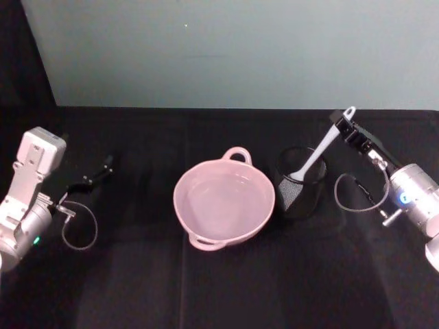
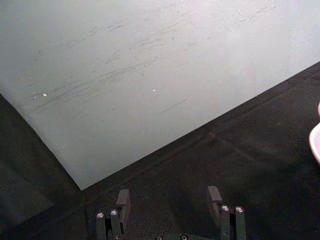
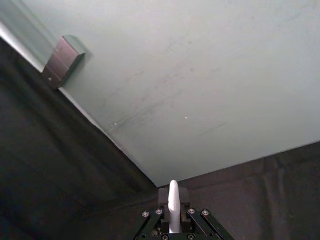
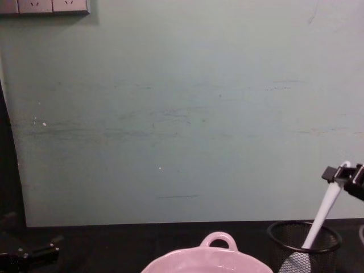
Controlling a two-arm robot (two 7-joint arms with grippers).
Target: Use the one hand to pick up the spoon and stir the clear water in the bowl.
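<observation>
Right hand clenched on spoon handle end; blade hangs below it, inside mesh cup. Grasp done. Remaining: lift out, carry to bowl past cup, stir water. Left hand parked, released.

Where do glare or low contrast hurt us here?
Head view: no strong glare on the bowl; the water barely separates from the pink; the mesh cup and the left tool sink into the black cloth. Chest view: left tool near lost in the dark corner; the spoon reads bright. Right wrist view: white spoon handle stands out in the right tool.
</observation>
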